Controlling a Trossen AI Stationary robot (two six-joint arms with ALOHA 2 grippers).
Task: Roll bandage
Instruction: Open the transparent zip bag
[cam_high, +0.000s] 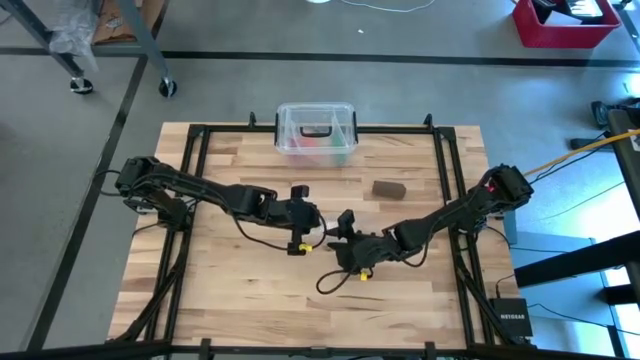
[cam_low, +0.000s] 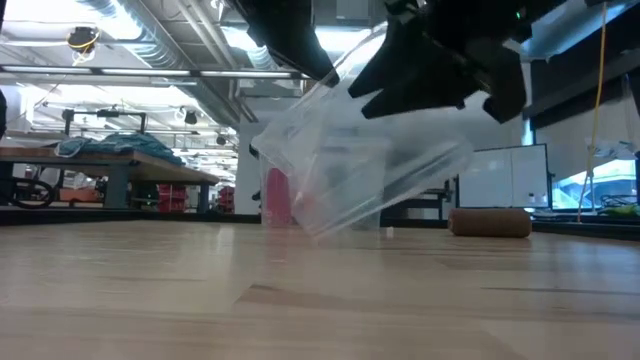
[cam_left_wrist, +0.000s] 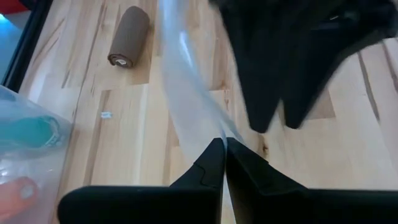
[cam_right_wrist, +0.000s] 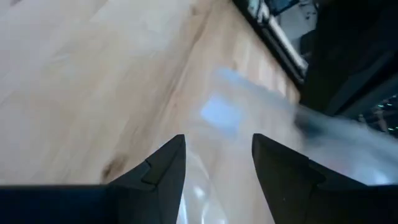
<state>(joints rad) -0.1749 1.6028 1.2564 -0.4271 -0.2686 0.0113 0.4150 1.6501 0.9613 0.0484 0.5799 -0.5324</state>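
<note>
The bandage is a small brown roll (cam_high: 388, 188) lying on its side on the table, to the right of both grippers; it also shows in the low view (cam_low: 490, 222) and the left wrist view (cam_left_wrist: 129, 36). No gripper touches it. My left gripper (cam_high: 318, 218) is shut on a clear plastic bag (cam_low: 350, 170) held above mid-table. My right gripper (cam_right_wrist: 217, 155) is open close beside it, its fingers on either side of part of the bag (cam_right_wrist: 214, 115). My left gripper pinches a thin edge of the clear bag (cam_left_wrist: 219, 134) between its two shut fingers. The bag hangs tilted below it, clear of the table (cam_low: 330, 200). My right gripper's fingers (cam_left_wrist: 270, 106) stand about the bag; I cannot tell whether they touch it.
A clear plastic box with a black handle (cam_high: 316, 130) stands at the table's far edge, with coloured things inside; it also shows in the left wrist view (cam_left_wrist: 28, 143). Black frame rails (cam_high: 445, 200) run along the table's sides. Bare wood lies toward the near edge.
</note>
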